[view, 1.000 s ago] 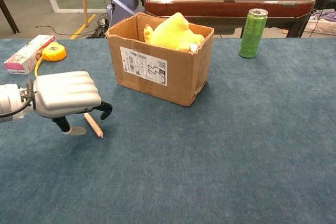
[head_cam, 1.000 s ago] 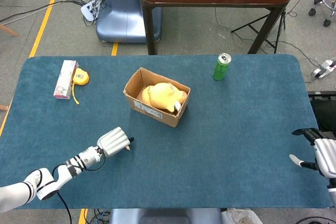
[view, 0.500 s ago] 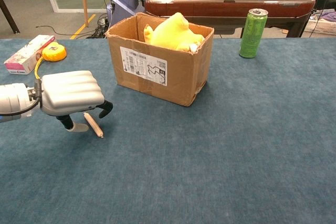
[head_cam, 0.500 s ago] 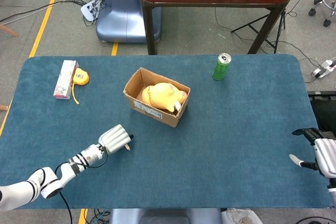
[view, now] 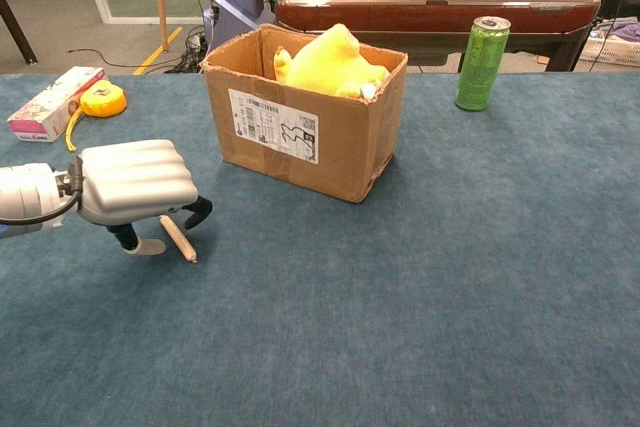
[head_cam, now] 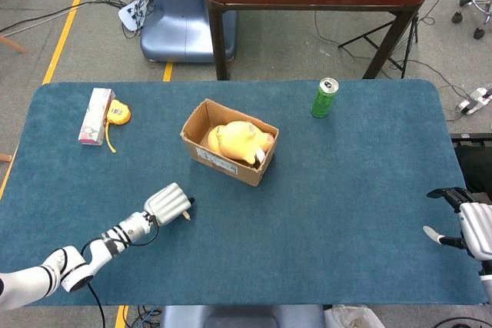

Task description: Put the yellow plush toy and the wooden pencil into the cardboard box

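The yellow plush toy (head_cam: 238, 141) (view: 330, 62) lies inside the open cardboard box (head_cam: 223, 163) (view: 300, 137) at the table's middle. The wooden pencil (view: 178, 239) lies on the blue cloth, left of the box and nearer the front. My left hand (head_cam: 167, 203) (view: 135, 182) hovers palm-down right over it, with the thumb on one side and a finger on the other. They stand visibly apart and do not pinch the pencil. My right hand (head_cam: 469, 228) rests at the table's right edge, fingers spread and holding nothing; the chest view does not show it.
A green can (head_cam: 324, 97) (view: 482, 63) stands to the right behind the box. A pink tissue pack (head_cam: 96, 116) (view: 55, 102) and a yellow tape measure (head_cam: 118, 113) (view: 102, 98) lie at the back left. A mahjong table stands beyond the far edge.
My left hand has shifted slightly toward the box and sunk a little over the pencil. The pencil, box and right hand have not moved.
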Controlling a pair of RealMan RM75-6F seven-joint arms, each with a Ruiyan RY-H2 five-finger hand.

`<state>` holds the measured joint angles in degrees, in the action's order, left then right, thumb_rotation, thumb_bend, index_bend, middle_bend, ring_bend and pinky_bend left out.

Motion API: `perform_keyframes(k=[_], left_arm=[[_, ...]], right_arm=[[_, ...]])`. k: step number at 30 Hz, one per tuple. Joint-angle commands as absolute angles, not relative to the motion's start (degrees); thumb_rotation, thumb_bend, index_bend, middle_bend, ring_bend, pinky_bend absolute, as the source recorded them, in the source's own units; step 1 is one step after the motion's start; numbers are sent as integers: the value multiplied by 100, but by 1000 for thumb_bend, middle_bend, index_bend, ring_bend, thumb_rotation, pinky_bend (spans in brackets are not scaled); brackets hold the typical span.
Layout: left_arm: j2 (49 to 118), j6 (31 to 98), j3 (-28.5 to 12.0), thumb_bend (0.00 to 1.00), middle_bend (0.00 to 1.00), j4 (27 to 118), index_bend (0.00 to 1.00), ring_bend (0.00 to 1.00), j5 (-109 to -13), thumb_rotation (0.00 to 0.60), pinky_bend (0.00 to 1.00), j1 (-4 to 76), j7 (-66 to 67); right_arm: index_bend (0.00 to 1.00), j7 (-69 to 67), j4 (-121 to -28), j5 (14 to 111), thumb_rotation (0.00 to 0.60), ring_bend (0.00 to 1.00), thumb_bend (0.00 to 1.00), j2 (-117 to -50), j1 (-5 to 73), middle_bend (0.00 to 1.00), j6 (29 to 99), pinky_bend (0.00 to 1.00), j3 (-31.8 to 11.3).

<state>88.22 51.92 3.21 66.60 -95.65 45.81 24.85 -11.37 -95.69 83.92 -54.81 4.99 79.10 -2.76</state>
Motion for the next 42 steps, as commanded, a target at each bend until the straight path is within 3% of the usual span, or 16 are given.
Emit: perform_keyframes(k=[1,23,42], left_arm=[[8833,5203,319,237,878,6652,509,808,-9565,600,951,4584,2481],[8997,5159,409,237,878,6514,504,808,-9600,600,951,4637,2440],[8994,5187,460,237,872,6518,627,808,-9608,600,951,4621,2546]], right_arm=[[349,-1135,-9572,8389,600,240,145,-5481,500,358,7909,469,-277],[349,-1180,-9564,8380,600,240,145,-5464,491,357,7922,469,-285],[349,-1187,-9565,8372,600,240,145,-5460,493,358,7916,469,-289]])
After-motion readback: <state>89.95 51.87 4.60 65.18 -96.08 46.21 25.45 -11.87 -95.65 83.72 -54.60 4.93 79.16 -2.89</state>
